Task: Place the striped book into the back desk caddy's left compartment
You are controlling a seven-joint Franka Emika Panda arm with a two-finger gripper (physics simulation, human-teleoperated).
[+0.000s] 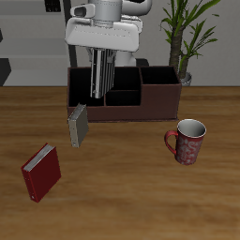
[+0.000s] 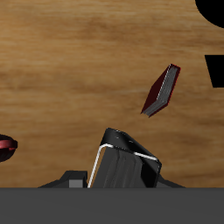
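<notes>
**Free room around the caddy**

The gripper (image 1: 100, 82) hangs over the back desk caddy (image 1: 159, 98), filling the room above one end. A grey-beige book (image 1: 79, 125) stands just before the caddy's front wall. The red book (image 1: 41, 172) and mug (image 1: 188, 141) lie well apart, with open table (image 1: 122, 197) between them.

Arm, exterior view: the wrist section (image 1: 111, 9) is a rounded, glossy white-to-light-grey shell with a darker grey band and dark seams between the segments. Beneath it sits the hand (image 1: 103, 37), a wide boxy white block with softly rounded corners and a shaded grey underside. The gripper (image 1: 103, 73) holds the striped book, long and narrow, silver-grey and black with lengthwise stripes. No cables, screws or markings can be made out at this size.

Wrist view: the robot's own parts show only as flat black silhouettes (image 2: 215, 70) and a dark grey band (image 2: 112, 206).
</notes>
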